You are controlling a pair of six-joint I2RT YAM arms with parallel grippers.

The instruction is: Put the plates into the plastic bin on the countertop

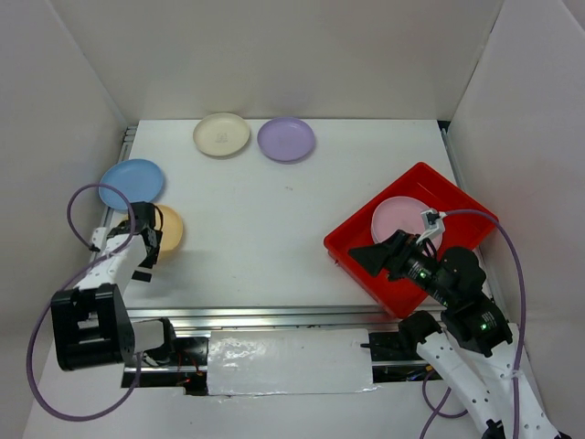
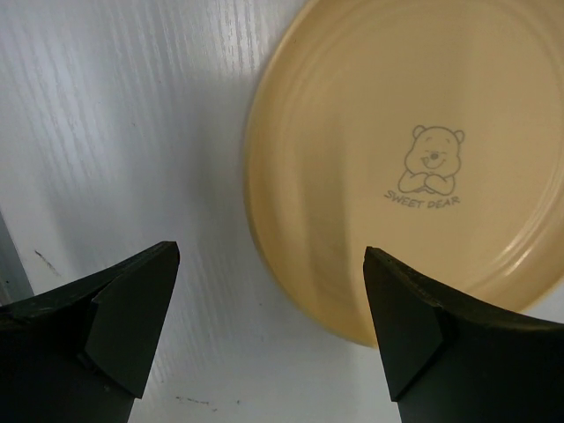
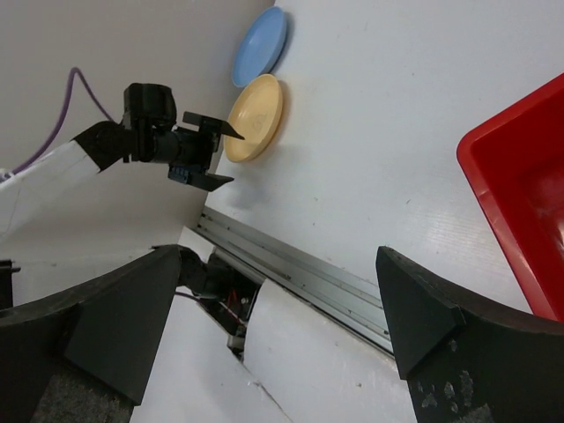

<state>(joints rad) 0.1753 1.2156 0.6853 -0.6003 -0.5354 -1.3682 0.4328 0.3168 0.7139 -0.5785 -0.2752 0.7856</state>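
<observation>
Hovering spread, the left end effector (image 2: 271,264) faces the yellow plate (image 2: 352,115) by the table's (image 1: 265,229) left edge; light, stiff, slick, it likely wants a rim pinch. The right end effector (image 3: 278,264) is spread too.

White walls (image 1: 302,55), metal rail (image 1: 274,314) in front

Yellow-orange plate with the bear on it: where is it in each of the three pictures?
Top external: yellow-orange plate at left, just below the blue plate.
Left wrist: upper right, large.
Right wrist: top centre, under the blue plate.
Shared landmark: the left fingers, beside it in every view.
</observation>
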